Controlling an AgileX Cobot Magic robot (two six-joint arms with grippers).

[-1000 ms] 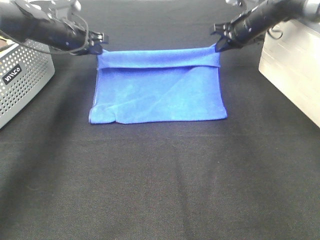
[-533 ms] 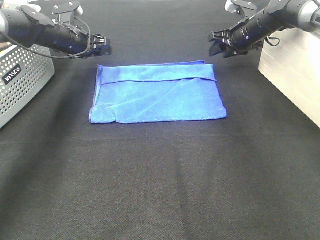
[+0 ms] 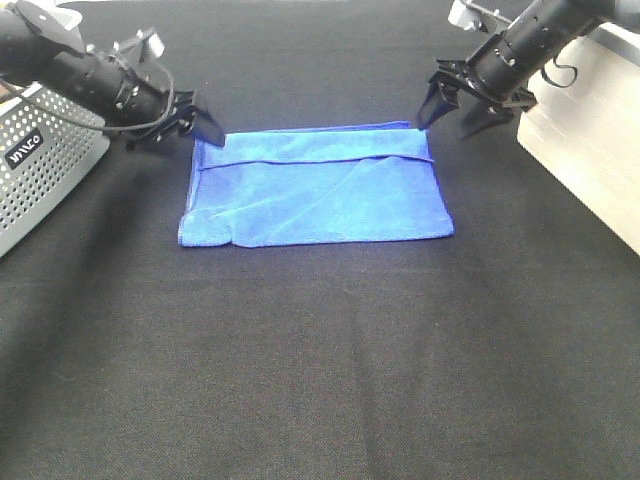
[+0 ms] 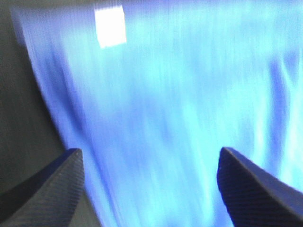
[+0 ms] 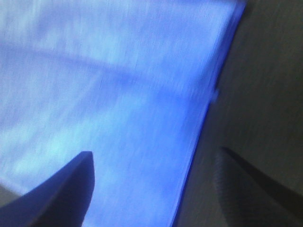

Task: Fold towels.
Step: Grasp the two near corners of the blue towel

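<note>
A blue towel (image 3: 315, 187) lies folded on the black tablecloth, with a folded-over band along its far edge. My left gripper (image 3: 198, 125) is open and empty, hovering at the towel's far left corner. My right gripper (image 3: 456, 108) is open and empty, just above the far right corner. The left wrist view shows the blurred towel (image 4: 180, 104) between the two dark fingertips (image 4: 52, 189), with a white tag (image 4: 110, 24) on it. The right wrist view shows the towel (image 5: 104, 94) and its edge against the black cloth, between the fingertips (image 5: 66, 194).
A grey perforated basket (image 3: 40, 160) stands at the left edge. A white box (image 3: 590, 140) stands at the right edge. The black tablecloth (image 3: 320, 360) covers the whole table toward the front.
Both grippers let go of the towel's far corners, and the far edge dropped flat. They rose, then came down with jaws open toward the corners.
</note>
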